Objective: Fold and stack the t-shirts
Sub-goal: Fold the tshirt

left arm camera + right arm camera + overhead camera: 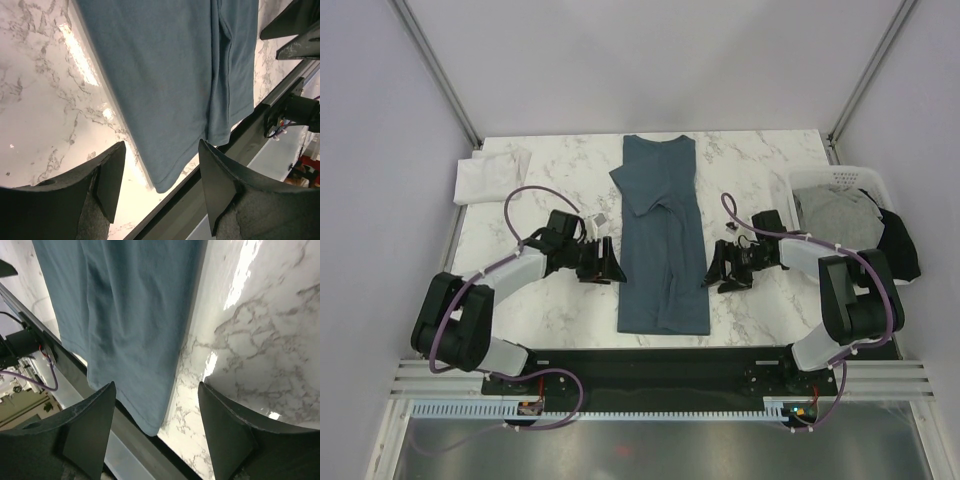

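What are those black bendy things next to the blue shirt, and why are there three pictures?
They are two robot arms, each ending in a two-finger gripper. One picture looks down from above; the other two come from small cameras on the arms' wrists. On the white marble table lies a slate-blue cloth t-shirt, folded into a long strip. A white cloth t-shirt lies at the far left corner. A white plastic slatted basket holds a grey t-shirt and a black one. The left gripper and right gripper are open, holding nothing.
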`<state>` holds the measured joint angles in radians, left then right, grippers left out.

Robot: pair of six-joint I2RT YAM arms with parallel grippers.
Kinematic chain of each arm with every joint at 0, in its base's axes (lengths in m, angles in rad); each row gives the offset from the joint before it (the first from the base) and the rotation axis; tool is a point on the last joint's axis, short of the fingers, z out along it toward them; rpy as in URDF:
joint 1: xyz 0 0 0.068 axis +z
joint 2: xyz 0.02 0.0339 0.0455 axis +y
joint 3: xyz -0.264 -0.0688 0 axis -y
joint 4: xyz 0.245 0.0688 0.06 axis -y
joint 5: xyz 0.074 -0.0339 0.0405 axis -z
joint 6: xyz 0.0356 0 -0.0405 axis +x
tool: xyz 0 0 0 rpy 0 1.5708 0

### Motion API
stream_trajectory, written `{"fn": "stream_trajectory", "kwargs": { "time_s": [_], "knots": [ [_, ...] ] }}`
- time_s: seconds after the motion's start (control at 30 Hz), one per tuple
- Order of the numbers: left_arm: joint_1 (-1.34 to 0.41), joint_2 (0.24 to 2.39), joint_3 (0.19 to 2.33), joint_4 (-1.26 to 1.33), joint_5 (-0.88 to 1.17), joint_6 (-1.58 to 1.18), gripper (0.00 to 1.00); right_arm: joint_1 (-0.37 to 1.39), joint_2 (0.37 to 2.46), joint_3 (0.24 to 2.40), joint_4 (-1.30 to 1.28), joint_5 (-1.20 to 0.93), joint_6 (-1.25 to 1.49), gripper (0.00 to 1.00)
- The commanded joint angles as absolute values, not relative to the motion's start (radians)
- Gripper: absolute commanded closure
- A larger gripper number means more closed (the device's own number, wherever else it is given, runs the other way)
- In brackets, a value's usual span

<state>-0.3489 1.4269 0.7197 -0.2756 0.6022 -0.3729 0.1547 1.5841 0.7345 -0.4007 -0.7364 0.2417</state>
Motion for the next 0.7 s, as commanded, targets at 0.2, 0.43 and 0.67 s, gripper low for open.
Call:
{"fn": "stream_trajectory", "kwargs": {
  "time_s": [0.2,0.43,0.67],
  "knots": [
    [-0.345,1.517,0.695,-0.241,0.692,-0.462,0.36,0.156,1.666,0.798,-0.781,-0.677,0.064,0.24],
    [-0.345,1.508,0.591,-0.201,0.706,-0.511,0.44,0.201,1.719,0.784,-0.785,-0.749,0.055,0.27],
    [-0.356,1.511,0.531,-0.150,0.715,-0.548,0.48,0.319,1.761,0.815,-0.773,-0.775,0.061,0.28]
  ]
}}
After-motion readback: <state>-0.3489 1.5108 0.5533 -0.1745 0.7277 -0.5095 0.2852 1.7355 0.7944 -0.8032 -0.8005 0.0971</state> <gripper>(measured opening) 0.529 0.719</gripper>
